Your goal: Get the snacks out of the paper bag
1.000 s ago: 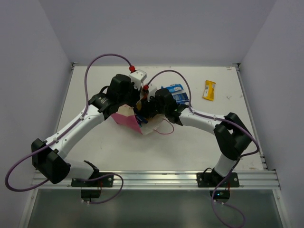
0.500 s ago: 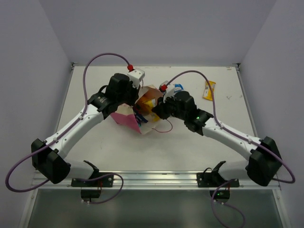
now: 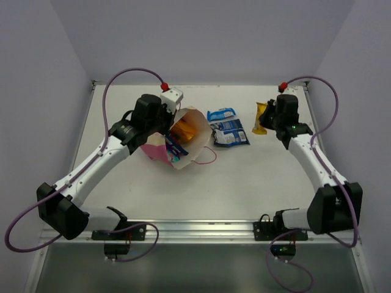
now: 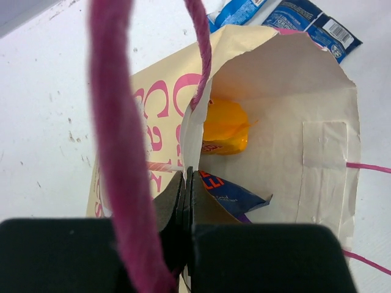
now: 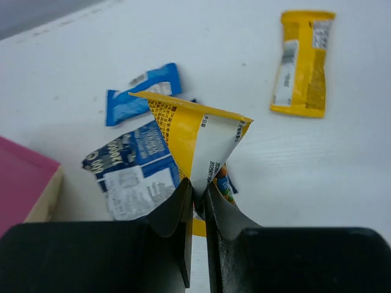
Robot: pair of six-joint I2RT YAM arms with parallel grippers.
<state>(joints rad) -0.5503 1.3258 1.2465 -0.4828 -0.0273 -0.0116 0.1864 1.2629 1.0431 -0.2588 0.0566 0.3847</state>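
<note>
The paper bag [image 3: 190,146] lies tilted on its side mid-table, mouth up and to the right. My left gripper [image 4: 187,177] is shut on the edge of its wall [image 4: 293,91]. The pink cord handle [image 4: 116,134] hangs across that view. Inside lie an orange packet [image 4: 225,128] and a blue-purple packet [image 4: 235,194]. My right gripper [image 5: 198,189], at the far right [image 3: 270,119], is shut on a folded yellow packet [image 5: 180,131] held above the table. Two blue-and-white packets [image 3: 221,114] [image 3: 231,133] lie right of the bag. Another yellow packet [image 5: 303,61] lies flat.
White side walls [image 3: 342,91] close in the table on the left, back and right. The metal rail [image 3: 195,229] with the arm bases runs along the near edge. A loose cord loop [image 3: 211,157] trails from the bag onto the table.
My right arm has pulled out of the bag and swung to the far right with the yellow packet, its jaws closing on it. The left gripper kept its hold on the bag.
</note>
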